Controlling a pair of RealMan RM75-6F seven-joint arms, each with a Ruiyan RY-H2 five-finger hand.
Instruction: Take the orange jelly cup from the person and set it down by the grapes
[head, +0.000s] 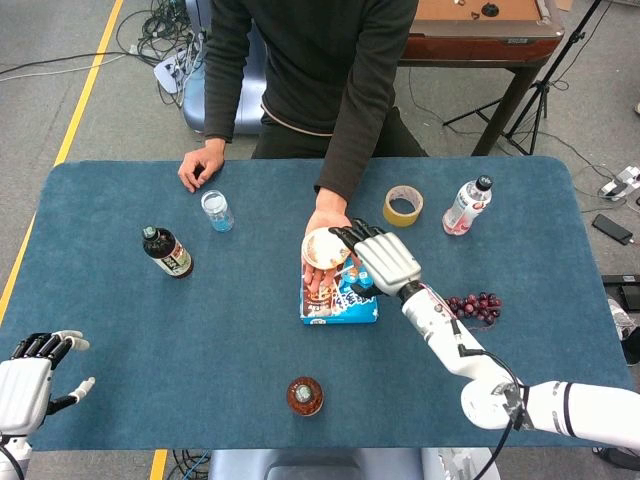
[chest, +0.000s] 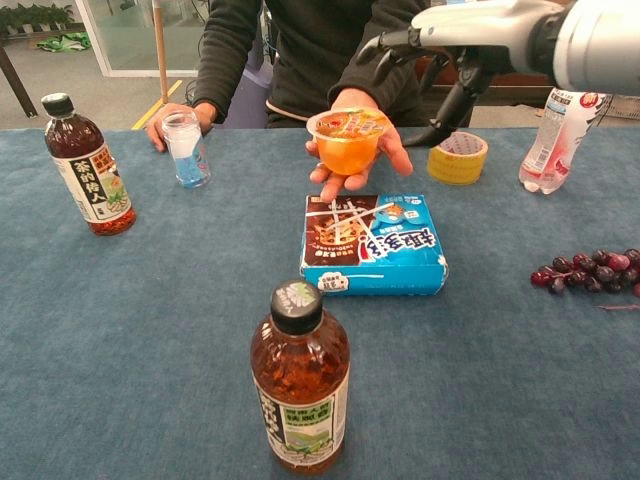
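Here the jelly cup (chest: 346, 141) is sitting on the person's palm (chest: 362, 163) above the blue box (chest: 373, 243). The right hand (head: 378, 256) is hovering just beside it with fingers spread, holding nothing. Only the head view is showing the left hand (head: 28, 371), held open above the table's (head: 120, 290) near corner. The grapes (chest: 590, 270) are lying well apart to the right.

The person's head is cut off by the top edge in both views. The left hand (head: 25, 385) is clipped at the frame's corner. The grapes (chest: 590, 270) run off the right edge.
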